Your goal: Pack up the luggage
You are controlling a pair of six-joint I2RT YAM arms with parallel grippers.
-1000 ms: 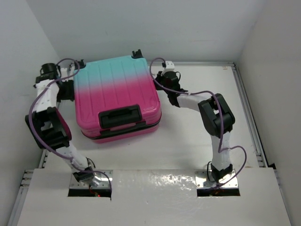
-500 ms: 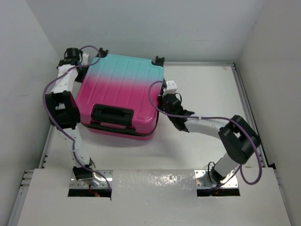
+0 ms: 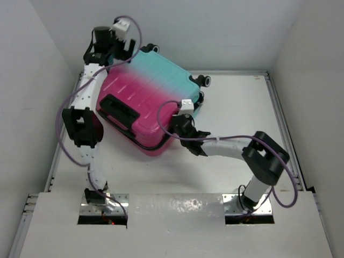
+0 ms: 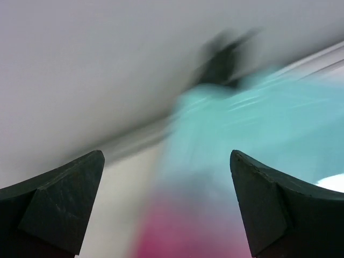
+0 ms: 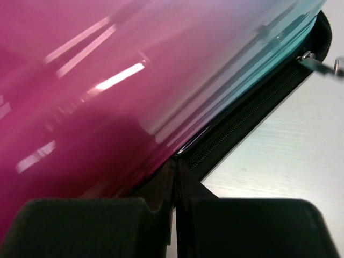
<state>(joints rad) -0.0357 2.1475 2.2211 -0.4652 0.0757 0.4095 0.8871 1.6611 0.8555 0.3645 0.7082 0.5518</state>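
Well, luggage (image 3: pixel 148 105): ribbed pink-to-teal hard-shell suitcase; looks stiff, slick, bulky;
left gripper (image 4: pixel 166 161): spread wide, empty;
right gripper (image 5: pixel 176 177): pinched shut at zip seam (image 5: pixel 242 115);
hold: black handle (image 3: pixel 119 110), left of right gripper

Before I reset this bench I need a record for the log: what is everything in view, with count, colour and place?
luggage: one, ribbed shell fading pink to teal, shut, lying turned at an angle on the far left of the table
handle: one, black, on the luggage's pink end
wheels: at least two seen, black, at its teal end
zip pull: one, metallic, at the black zip band, seen from the right wrist
table: one, white, under everything
cables: two, purple, one looping along each arm
arms: two, white with black joints, based at the near edge
left claw: one, black, open, above the teal end
right claw: one, black, shut, tips at the zip seam
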